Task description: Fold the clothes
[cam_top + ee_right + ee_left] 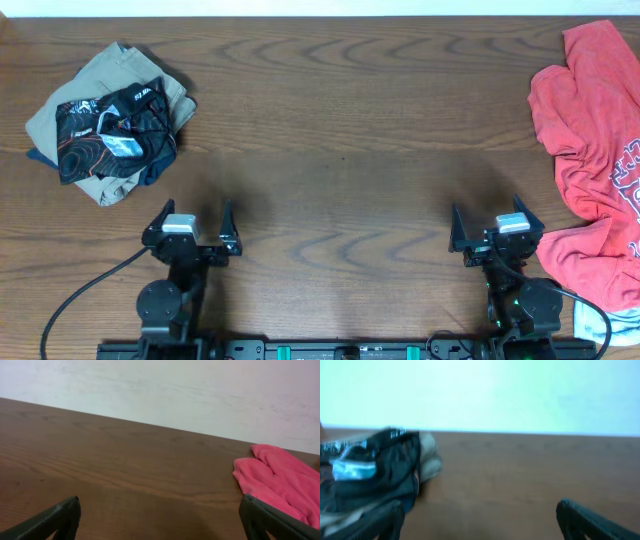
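The clothes, a black jersey with orange contour lines and white logos, lie bunched on top of folded khaki trousers at the table's far left. The left wrist view shows the jersey blurred at its left edge, with some khaki behind it. My left gripper stands open near the front edge, to the right of and nearer than the pile, with only bare wood between its fingers. My right gripper is open too, over bare table.
A crumpled red T-shirt with white lettering covers the right side of the table, and its edge lies just right of my right gripper. A pale blue cloth peeks out at the front right corner.
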You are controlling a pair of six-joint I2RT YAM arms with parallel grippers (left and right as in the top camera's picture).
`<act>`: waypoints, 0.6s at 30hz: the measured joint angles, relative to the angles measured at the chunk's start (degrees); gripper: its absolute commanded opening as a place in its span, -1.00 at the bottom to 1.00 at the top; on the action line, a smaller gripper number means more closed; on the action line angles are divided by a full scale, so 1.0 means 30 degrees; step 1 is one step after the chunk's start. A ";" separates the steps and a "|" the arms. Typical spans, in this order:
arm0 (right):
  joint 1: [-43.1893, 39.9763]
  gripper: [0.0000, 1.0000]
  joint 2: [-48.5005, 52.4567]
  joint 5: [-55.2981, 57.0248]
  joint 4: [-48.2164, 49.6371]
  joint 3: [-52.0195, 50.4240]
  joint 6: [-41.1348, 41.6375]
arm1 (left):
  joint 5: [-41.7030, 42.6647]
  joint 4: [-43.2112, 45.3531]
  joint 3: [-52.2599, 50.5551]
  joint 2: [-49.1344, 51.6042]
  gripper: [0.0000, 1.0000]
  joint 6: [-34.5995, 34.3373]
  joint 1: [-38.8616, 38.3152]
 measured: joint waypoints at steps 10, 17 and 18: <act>0.0000 0.99 -0.0029 0.0000 0.0015 -0.0007 0.0000 | -0.0488 -0.0015 -0.0619 0.0007 0.96 0.0678 0.0000; 0.0000 0.98 -0.0029 0.0000 0.0015 -0.0007 0.0000 | -0.0503 -0.0022 -0.0619 0.0007 0.96 0.0627 0.0000; 0.0000 0.98 -0.0029 0.0000 0.0015 -0.0007 0.0000 | -0.0503 -0.0022 -0.0619 0.0007 0.96 0.0627 0.0000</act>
